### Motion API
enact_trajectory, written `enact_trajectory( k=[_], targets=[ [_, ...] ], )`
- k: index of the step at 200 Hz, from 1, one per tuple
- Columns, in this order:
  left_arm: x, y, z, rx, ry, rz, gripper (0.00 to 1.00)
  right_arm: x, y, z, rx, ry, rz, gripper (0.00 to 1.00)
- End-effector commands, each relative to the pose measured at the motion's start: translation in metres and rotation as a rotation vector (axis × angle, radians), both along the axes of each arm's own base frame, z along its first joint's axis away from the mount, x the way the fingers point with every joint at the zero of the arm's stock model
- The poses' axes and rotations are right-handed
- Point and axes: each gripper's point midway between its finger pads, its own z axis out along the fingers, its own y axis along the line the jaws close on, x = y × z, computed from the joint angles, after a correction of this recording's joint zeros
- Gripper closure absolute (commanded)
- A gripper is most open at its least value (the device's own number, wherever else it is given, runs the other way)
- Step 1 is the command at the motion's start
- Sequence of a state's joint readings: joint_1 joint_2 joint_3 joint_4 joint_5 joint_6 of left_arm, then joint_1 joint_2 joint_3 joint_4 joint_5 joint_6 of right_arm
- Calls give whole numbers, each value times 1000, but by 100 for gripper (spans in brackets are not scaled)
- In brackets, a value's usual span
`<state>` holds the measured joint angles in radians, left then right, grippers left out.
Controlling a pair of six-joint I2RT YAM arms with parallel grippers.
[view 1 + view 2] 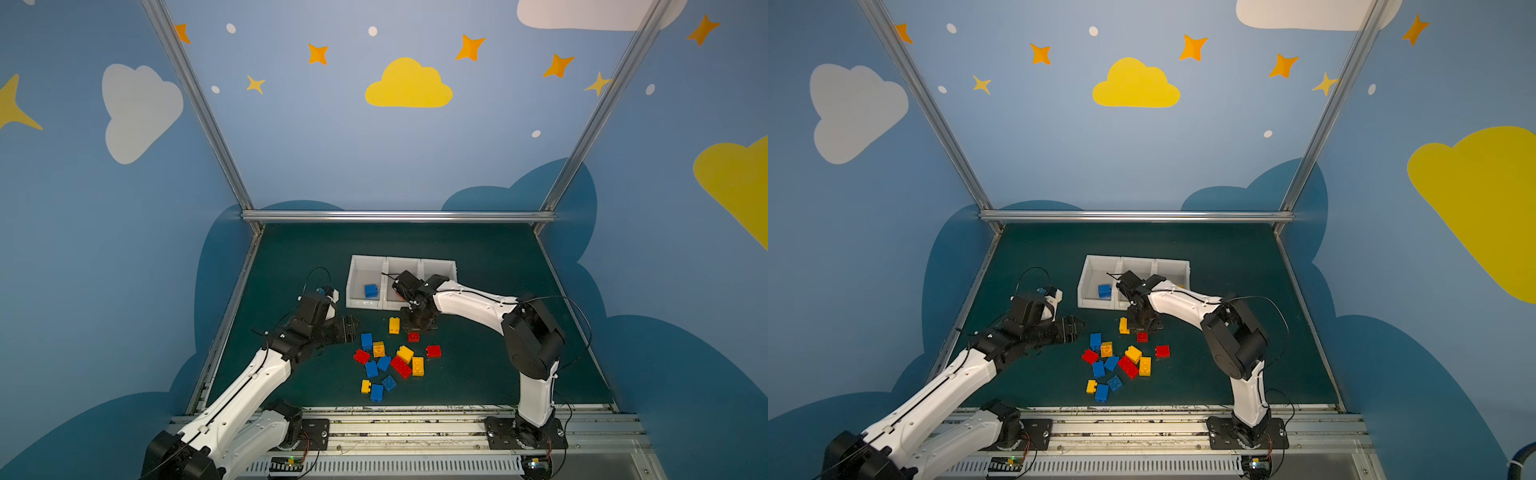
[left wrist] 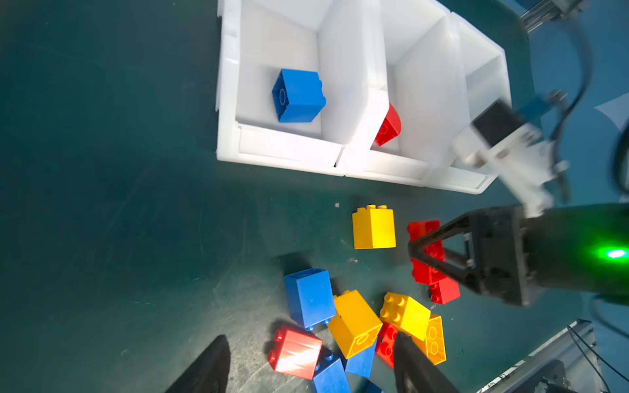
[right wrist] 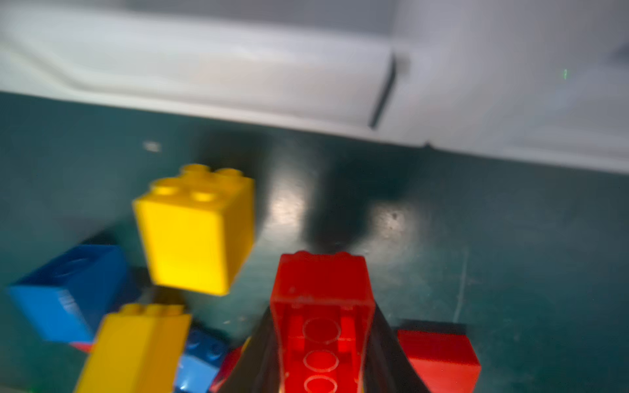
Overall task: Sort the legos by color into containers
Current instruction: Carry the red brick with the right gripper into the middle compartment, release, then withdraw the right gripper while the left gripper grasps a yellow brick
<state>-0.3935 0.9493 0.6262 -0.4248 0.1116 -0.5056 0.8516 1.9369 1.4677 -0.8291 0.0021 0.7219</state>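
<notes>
Right claw (image 3: 321, 308) is clamped shut on a long red brick (image 3: 321, 326), a finger on each long side and the hollow underside turned toward the wrist camera. The brick rides low, just in front of the containers (image 1: 403, 266). Whether it has cleared the counter (image 1: 478, 365), I can't tell. A square yellow brick (image 3: 194, 231) stands right beside it, studs up.

Over on the other side, the left claw (image 1: 351, 328) hangs open and empty at the left edge of the pile.

Now the scoreboard. The left container holds one blue brick (image 1: 371, 291). The middle one holds a second red brick (image 2: 388, 126), tucked against its dividing wall. The third is mostly hidden behind the right arm, so what's in it I can't say.

The loose legos (image 1: 390, 361) number about a dozen, red, blue and yellow jumbled together on the counter, some touching or leaning on each other. I'd call this early going: two bricks confirmed sorted, one in the grip and likely bound for the middle container, and the bulk of the pile to come.

As for writing, there are no brands or labels I can read anywhere. The one mark that stands out is a green indicator light (image 2: 614, 253) glowing on the right arm's wrist.
</notes>
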Motion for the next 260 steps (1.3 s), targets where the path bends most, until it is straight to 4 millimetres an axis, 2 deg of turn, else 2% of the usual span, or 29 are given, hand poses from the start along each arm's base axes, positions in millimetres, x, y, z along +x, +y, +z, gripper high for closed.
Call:
enact_trajectory(
  k=[1,21,49,108,139,165,183,231,260],
  targets=[
    [1,2,3,-1,-18,10,24,18,6,36,-16,-80,84,74],
    [0,-2,4,-22,-16,4,24,43,15,56,-7,-123,117,74],
    [-3,-2,-1,-33,4,7,24,80,18,69,-12,-164,129,74],
    [-8,-3,2,-43,3,3,24,127,3,54,-95,-165,122,72],
    [-12,-3,1,-42,10,-1,24,132,-4,47,-111,-150,112,68],
    [-14,-2,-1,-46,15,2,24,130,-5,47,-110,-146,110,51],
    [-15,-3,-1,-48,14,-1,24,130,-4,50,-101,-152,108,45],
    [-20,-5,-1,-47,20,-12,24,128,-1,70,-64,-178,107,43],
    [-21,-8,-2,-42,23,-22,24,124,3,91,-22,-209,114,43]
  ],
)
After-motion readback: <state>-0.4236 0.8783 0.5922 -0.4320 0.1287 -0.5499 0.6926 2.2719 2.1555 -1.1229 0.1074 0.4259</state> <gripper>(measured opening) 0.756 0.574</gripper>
